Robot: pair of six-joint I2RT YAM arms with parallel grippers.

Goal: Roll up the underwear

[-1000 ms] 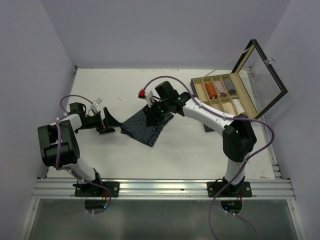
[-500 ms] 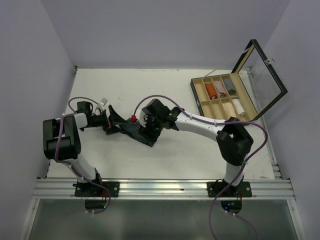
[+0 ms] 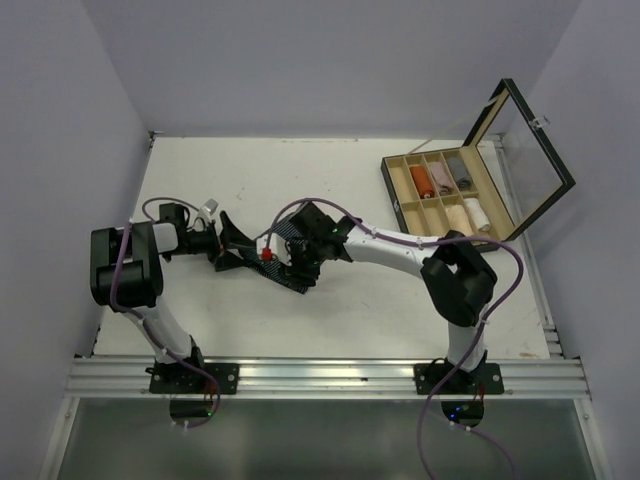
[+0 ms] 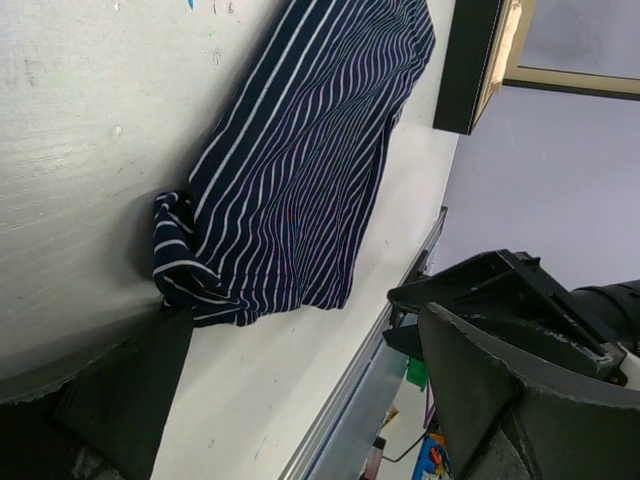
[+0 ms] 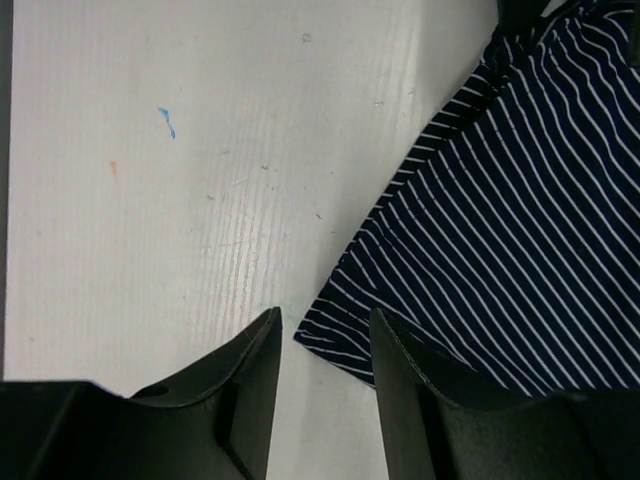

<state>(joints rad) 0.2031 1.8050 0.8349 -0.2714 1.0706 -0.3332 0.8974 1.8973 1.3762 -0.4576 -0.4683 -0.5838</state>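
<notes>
The right gripper (image 5: pixel 325 338) is held partly open. In its wrist view a strip of bare table (image 5: pixel 150 200) is seen between its fingers (image 5: pixel 250 385), and a corner of the navy striped underwear (image 5: pixel 500 230) lies in the gap. The cloth is not pinched.

The left gripper (image 4: pixel 305 335) is spread wide and nothing is held in it. Its near finger (image 4: pixel 110 395) is set at the bunched corner of the same garment. Whether it is touching the cloth or just beside it cannot be told.

The garment is laid on the table between the two grippers, flat over most of its area and crumpled at the left arm's end.

The bunched corner is shown clearly only in the wrist views. From above, the cloth is largely hidden under the right arm's wrist. Only the top view shows both arms reaching toward each other, and the whole wooden box (image 3: pixel 395 190) at the far right with its glass lid (image 3: pixel 535 150) raised.

Two arms and two grippers are counted, and one garment on the table. In the box, two rows of four compartments can be made out, with five rolled cloths (image 3: pixel 421 181) in them: three in the far row and two in the near row.
</notes>
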